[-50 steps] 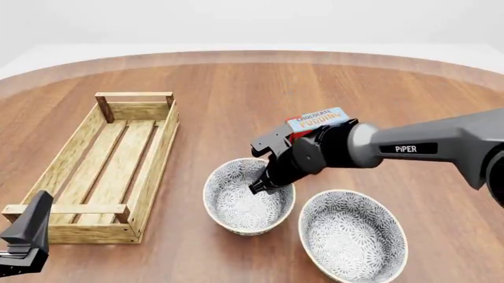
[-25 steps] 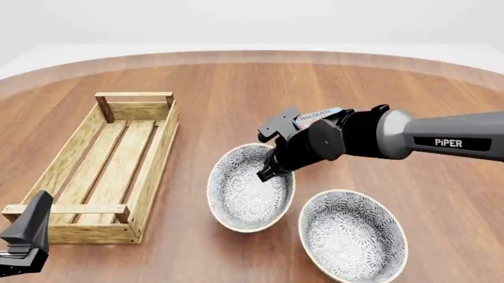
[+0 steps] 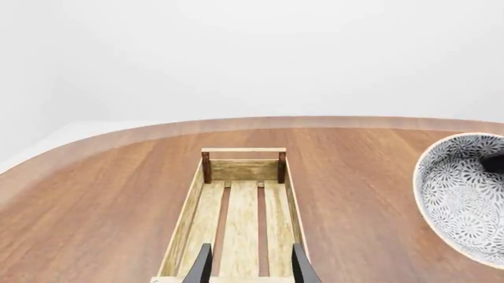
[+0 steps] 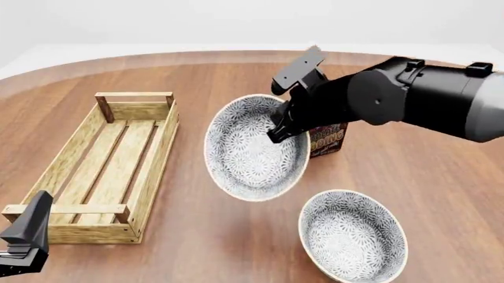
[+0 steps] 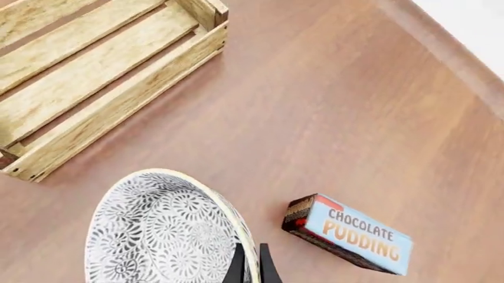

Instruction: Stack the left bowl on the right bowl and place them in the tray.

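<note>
The chocolate pudding box (image 4: 326, 140) with its blue lid is mostly hidden behind the right arm and the lifted bowl in the front view; only its lower part shows there, while the right wrist view shows it whole, lying on the round brown wooden table (image 4: 221, 76). The left gripper (image 4: 25, 242) is cut off at the front view's lower left corner, and only its two fingertips show in its own wrist view, standing apart with nothing between them, above the near end of the long light-wood slatted tray (image 4: 110, 165).

The right arm reaches in from the right and across the middle of the table, its right gripper (image 4: 277, 132) pinched on the rim of the left round white bowl with grey floral pattern (image 4: 254, 147), fingers close together on either side of the wall. That bowl hangs tilted, clear of the table, right of the tray. The right bowl of the same pattern (image 4: 353, 234) sits flat on the table nearer the camera, apart from the lifted one
</note>
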Motion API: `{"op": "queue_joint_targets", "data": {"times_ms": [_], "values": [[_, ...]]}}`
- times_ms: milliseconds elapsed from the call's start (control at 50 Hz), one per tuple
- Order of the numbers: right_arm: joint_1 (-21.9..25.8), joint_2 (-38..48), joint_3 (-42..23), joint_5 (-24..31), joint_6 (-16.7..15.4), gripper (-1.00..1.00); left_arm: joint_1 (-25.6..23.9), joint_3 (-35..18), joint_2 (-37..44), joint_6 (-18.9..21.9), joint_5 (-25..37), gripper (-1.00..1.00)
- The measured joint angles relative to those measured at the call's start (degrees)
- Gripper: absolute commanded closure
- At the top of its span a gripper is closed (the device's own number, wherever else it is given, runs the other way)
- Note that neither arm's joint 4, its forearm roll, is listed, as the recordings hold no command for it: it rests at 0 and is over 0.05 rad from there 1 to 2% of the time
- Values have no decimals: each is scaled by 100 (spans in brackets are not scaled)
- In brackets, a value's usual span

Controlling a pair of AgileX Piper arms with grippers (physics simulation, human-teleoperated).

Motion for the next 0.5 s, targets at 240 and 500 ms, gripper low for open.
{"op": "queue_joint_targets", "data": {"times_ms": [240, 500], "values": [[-164, -705, 72, 296, 23, 100, 3, 0, 0, 0, 0, -100], [-358, -1546, 464, 626, 161, 100, 6, 0, -1, -1, 0, -100]]}}
